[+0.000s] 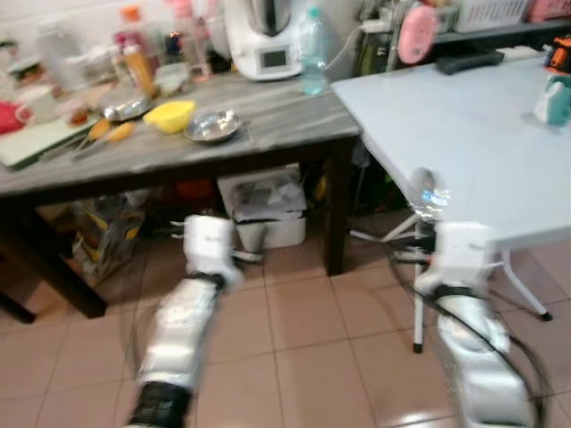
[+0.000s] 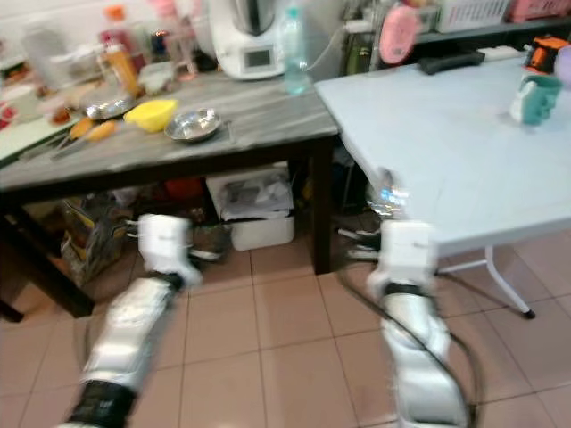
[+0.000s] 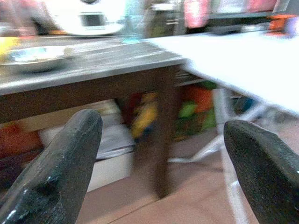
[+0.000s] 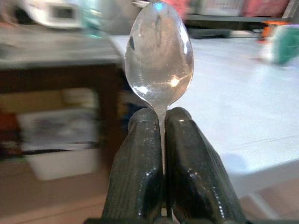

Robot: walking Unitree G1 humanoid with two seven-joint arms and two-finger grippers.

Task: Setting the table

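Bright, even indoor light washes the white table almost to glare. Motion blur softens both head views; beneath the wooden table lies deep shadow. A sharp highlight glints on the spoon, background blurred.

Head stereo pair looks forward-down over both arms; wrist cams look low along fingers. All share dark table and white table.
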